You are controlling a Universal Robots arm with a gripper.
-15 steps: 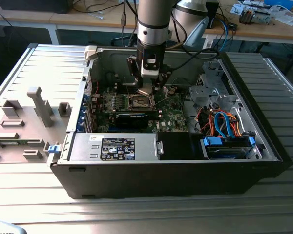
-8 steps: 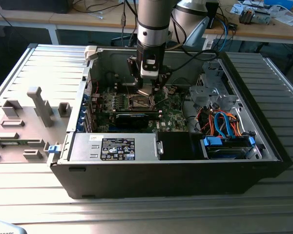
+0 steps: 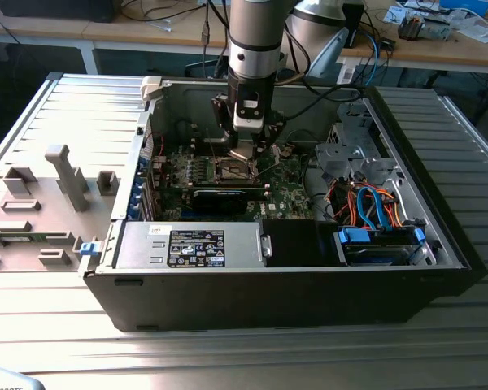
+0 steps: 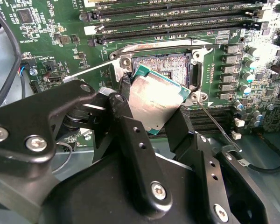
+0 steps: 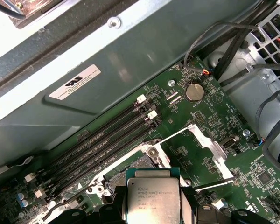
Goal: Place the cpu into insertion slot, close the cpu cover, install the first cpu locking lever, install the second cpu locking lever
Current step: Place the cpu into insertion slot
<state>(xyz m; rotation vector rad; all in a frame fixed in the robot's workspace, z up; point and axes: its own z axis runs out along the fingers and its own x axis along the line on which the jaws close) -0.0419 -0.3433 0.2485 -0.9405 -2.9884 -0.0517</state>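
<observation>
Ribbed metal bench [image 3: 228, 357], open PC case [image 3: 439, 268]. Gripper [image 4: 151, 112] clamps the cpu [image 4: 154, 98] by its edges, just over the insertion slot [image 4: 164, 69], apparently tilted. Best bet: square it to the rim, lower flat, no sliding across contacts.

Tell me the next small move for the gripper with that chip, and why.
Probably lower it slightly, straight down, checking alignment. The gripper is shut on the cpu, which hangs over the open insertion slot, not seated: in the second wrist view part of the slot's contact field shows past the chip's edge.
</observation>
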